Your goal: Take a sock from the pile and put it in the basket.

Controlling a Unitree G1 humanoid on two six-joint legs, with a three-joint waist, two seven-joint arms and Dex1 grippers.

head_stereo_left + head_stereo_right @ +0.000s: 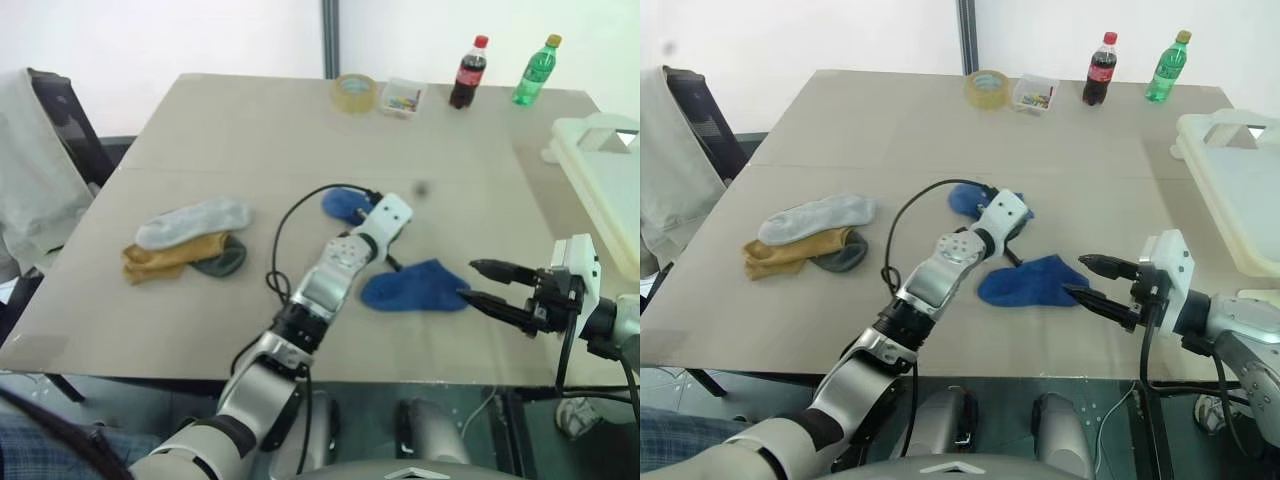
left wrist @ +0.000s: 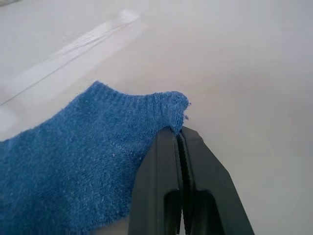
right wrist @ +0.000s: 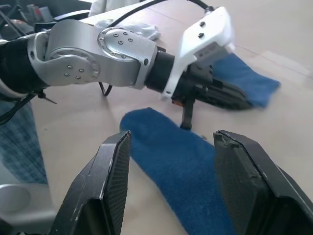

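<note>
While pinching the edge of a blue sock (image 2: 73, 161) with pressed-together fingers, left gripper (image 2: 178, 142) reaching over the table (image 1: 250, 130), well apart from the pile (image 1: 185, 240) lying at the left. Second blue sock (image 1: 415, 285) lying beside the right gripper (image 1: 480, 285), fingers spread and holding nothing. Basket (image 1: 600, 180) sitting at the right edge.
</note>
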